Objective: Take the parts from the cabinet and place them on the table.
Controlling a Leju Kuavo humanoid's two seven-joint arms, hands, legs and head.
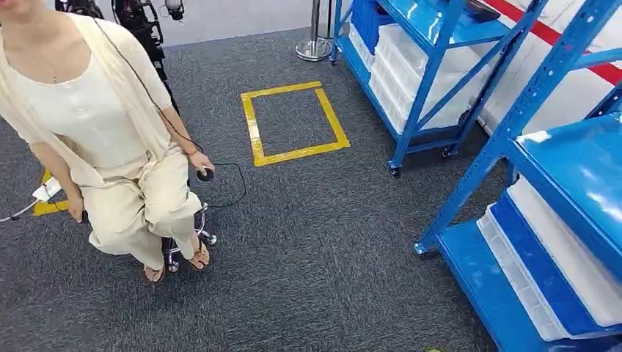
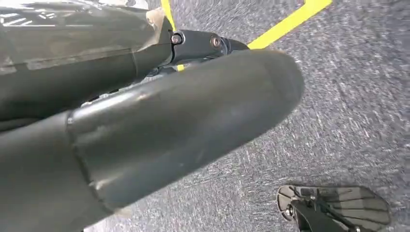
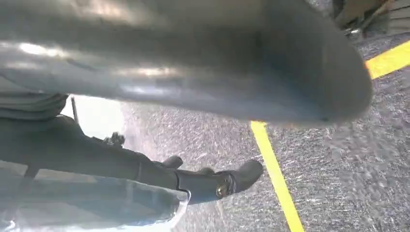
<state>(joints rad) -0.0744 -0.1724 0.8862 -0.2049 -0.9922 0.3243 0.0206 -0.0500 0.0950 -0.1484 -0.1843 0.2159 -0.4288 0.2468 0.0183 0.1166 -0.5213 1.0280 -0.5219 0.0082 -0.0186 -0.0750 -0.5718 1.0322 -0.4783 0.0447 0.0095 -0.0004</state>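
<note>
progress: nothing fetched yet | left hand, right hand: open, empty | rack ahead of right hand, unreached

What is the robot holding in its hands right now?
Nothing: both wrist views show no object between the fingers, and the left hand and right hand are open.

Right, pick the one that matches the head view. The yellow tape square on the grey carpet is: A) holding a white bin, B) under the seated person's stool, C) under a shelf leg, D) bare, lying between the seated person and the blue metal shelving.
D: the yellow tape square encloses only bare grey carpet, with the seated person in cream clothes to one side and the blue metal shelving to the other.
</note>
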